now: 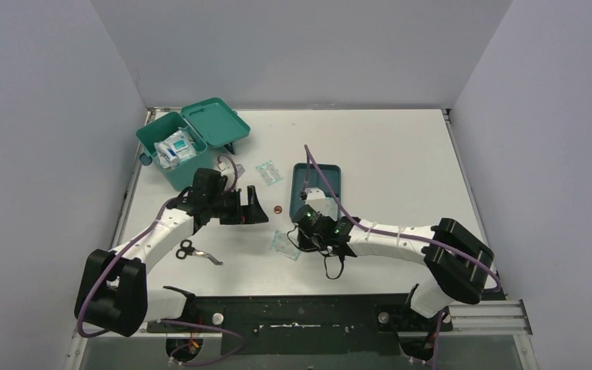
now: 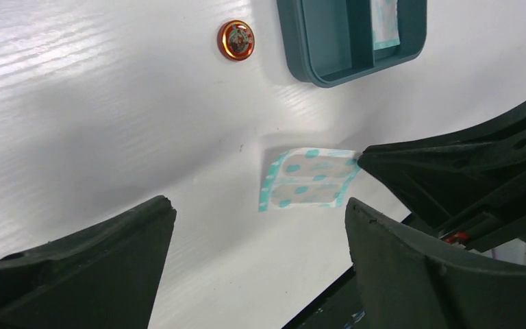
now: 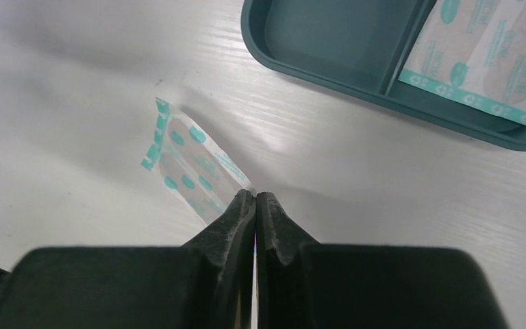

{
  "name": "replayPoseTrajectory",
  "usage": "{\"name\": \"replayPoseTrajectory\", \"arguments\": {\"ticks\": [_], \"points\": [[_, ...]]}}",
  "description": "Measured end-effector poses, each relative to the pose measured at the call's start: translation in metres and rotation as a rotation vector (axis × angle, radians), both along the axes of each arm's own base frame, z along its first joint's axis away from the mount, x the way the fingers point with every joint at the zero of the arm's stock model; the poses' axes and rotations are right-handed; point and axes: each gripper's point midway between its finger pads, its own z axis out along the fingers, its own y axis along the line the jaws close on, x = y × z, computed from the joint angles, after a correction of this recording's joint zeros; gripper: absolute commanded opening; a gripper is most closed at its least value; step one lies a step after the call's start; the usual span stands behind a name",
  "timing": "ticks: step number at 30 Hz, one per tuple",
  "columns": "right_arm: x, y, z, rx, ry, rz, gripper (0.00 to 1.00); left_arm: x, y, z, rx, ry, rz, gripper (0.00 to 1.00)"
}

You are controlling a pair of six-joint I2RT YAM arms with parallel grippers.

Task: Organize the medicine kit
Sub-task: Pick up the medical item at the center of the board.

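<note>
Overhead, the medicine kit (image 1: pixel 176 173) was seen lid-open at the far left, and the left gripper (image 1: pixel 253 210) was spread and empty. Left wrist: the plaster strip (image 2: pixel 308 186) was nipped at its corner. Right wrist: the right gripper (image 3: pixel 255 199) was clamped on it, near the divided tray (image 3: pixel 329 62). Pickup was judged the step in hand; a lift and carry were called for next.

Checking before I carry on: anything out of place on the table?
A small orange disc lies loose beside the divided tray; it resembles nothing else here. Scissors and plaster packets also lie outside the medicine kit.
</note>
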Motion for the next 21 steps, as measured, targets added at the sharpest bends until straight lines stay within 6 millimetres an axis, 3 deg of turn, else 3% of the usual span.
{"name": "replayPoseTrajectory", "arguments": {"ticks": [4,8,21], "points": [[0.0,-0.011,-0.001,-0.065,-0.015,0.051,0.0,0.001,0.006,0.0,0.042,-0.014,-0.004,0.97],[0.007,-0.022,0.011,-0.094,-0.056,0.091,0.0,0.002,0.012,0.003,0.078,-0.036,-0.01,0.97],[0.036,-0.084,0.03,-0.289,-0.136,0.179,0.0,0.015,0.039,0.047,0.176,-0.257,0.077,0.97]]}}
